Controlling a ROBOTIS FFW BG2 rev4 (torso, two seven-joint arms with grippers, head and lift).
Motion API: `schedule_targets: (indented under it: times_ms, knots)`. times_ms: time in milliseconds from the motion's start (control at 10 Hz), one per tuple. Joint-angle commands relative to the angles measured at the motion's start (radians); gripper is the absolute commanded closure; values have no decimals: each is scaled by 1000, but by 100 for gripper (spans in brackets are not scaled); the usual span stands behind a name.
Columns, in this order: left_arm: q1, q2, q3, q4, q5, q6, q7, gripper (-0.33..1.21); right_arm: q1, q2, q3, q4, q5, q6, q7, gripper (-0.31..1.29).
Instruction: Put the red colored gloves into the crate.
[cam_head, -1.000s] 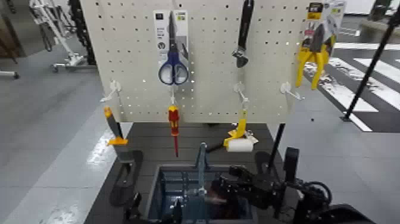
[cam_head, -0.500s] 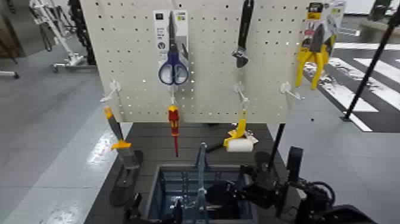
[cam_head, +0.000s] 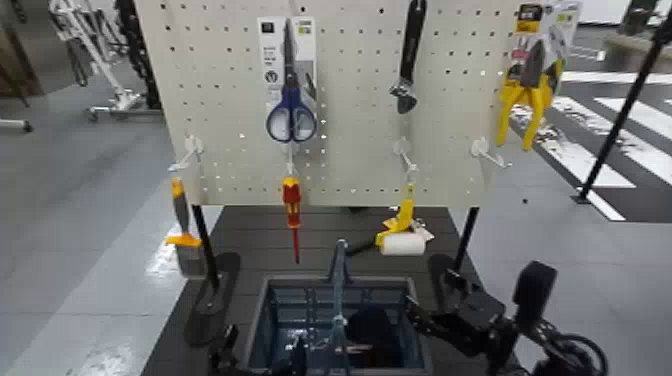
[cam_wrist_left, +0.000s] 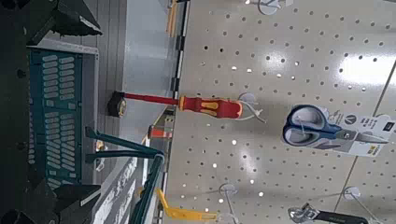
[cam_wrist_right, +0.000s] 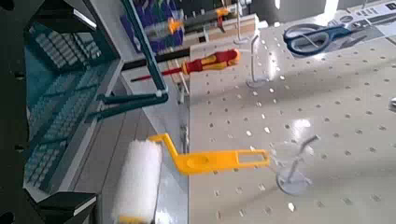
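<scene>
Work area below and in front of a perforated pegboard (cam_head: 345, 110), head and wrist views. The red colored gloves (cam_head: 371, 328) lie inside the crate (cam_head: 262, 322), on the right side of its upright handle (cam_head: 339, 300); mainly their dark cuffs and a pale strip of card are visible, the red portion being hard to make out. My right pincer (cam_head: 432, 296) is at the crate's right rim, its fingers apart and nothing between them. My left pincer (cam_head: 265, 340) is at the near left part of the crate, its fingers likewise apart and empty.

Along the pegboard's lower edge hang three tools: at the lower left corner, a scraper (cam_head: 184, 228) with an orange-and-grey handle; left of the middle, a red-and-yellow screwdriver (cam_head: 292, 205), tip downward; toward the lower right corner, a yellow-handled paint roller (cam_head: 404, 243) with a white sleeve. Higher up are carded blue-handled scissors (cam_head: 290, 110), left of the middle, and a black-handled adjustable wrench (cam_head: 408, 65), right of the middle. Yellow-handled pliers (cam_head: 527, 95) hang on their card at the upper right corner. A white hook (cam_head: 487, 152) near the lower right corner is bare.
</scene>
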Motion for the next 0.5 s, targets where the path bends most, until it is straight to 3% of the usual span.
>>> schedule_targets:
  times_ms: [100, 200, 300, 500]
  knots:
    - [3, -81, 5, -4, 0, 0, 0, 11, 181, 19, -27, -98, 69, -171, -188, -3]
    - [6, -81, 8, -5, 0, 0, 0, 11, 247, 28, -35, -134, 101, -207, -251, -3]
    - [9, -81, 11, -7, 0, 0, 0, 11, 310, 37, -62, -181, 173, -236, -279, 1]
    - [11, -80, 17, -8, 0, -3, 0, 11, 381, 57, -85, -216, 188, -270, -322, 7]
